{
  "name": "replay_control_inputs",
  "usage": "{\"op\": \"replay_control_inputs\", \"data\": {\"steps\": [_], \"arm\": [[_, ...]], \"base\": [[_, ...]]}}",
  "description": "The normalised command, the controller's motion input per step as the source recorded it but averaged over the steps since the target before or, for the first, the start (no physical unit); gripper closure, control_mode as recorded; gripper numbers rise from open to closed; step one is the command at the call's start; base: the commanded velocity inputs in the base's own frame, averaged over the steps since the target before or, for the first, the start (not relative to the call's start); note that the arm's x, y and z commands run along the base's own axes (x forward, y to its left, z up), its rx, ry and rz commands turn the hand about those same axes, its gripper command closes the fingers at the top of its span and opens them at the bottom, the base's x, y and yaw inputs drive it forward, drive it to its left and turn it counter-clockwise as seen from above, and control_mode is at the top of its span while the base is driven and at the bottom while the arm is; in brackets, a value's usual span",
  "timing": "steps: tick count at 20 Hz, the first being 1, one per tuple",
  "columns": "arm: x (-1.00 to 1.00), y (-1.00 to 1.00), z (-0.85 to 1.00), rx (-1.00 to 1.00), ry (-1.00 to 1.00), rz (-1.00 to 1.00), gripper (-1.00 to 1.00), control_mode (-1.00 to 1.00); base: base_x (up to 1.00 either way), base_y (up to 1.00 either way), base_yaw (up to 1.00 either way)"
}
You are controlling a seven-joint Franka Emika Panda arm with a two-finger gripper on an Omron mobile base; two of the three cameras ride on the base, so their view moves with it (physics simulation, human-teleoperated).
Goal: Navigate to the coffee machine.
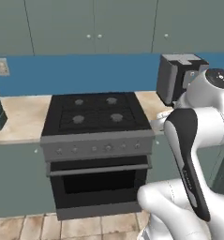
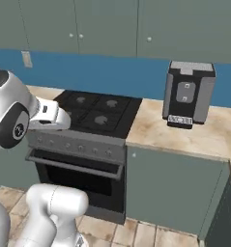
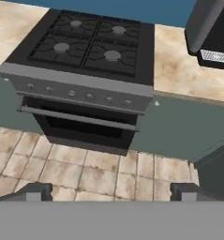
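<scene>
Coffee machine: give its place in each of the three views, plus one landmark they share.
Left base view: coffee machine at upper right, partly behind the arm.
Right base view: on the counter, right of centre, front panel showing.
Hand view: top right corner, cropped.
Shared landmark: the stove, directly left of it in all three.

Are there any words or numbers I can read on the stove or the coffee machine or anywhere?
No readable text anywhere.
Coffee machine: two small square buttons on its front panel, no letters legible.
Stove: a row of knobs, any markings too small to read.
Wall outlet: no writing.
Cabinet doors: plain, with small round knobs.
</scene>
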Motion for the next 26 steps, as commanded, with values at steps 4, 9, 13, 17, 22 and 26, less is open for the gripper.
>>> {"op": "replay_control_inputs", "data": {"steps": [4,9,13,17,22,26], "arm": [[0.00,0.00,0.00,0.00,0.00,0.00,-1.00,1.00],[0.00,0.00,0.00,0.00,0.00,0.00,-1.00,1.00],[0.00,0.00,0.00,0.00,0.00,0.00,-1.00,1.00],[0.00,0.00,0.00,0.00,0.00,0.00,-1.00,1.00],[0.00,0.00,0.00,0.00,0.00,0.00,-1.00,1.00],[0.00,0.00,0.00,0.00,0.00,0.00,-1.00,1.00]], "base": [[-0.22,-0.45,-0.56],[0.06,-0.64,-0.23],[0.25,-0.70,-0.01],[0.31,-0.43,0.00],[0.51,-0.08,0.00],[0.66,-0.06,0.01]]}}
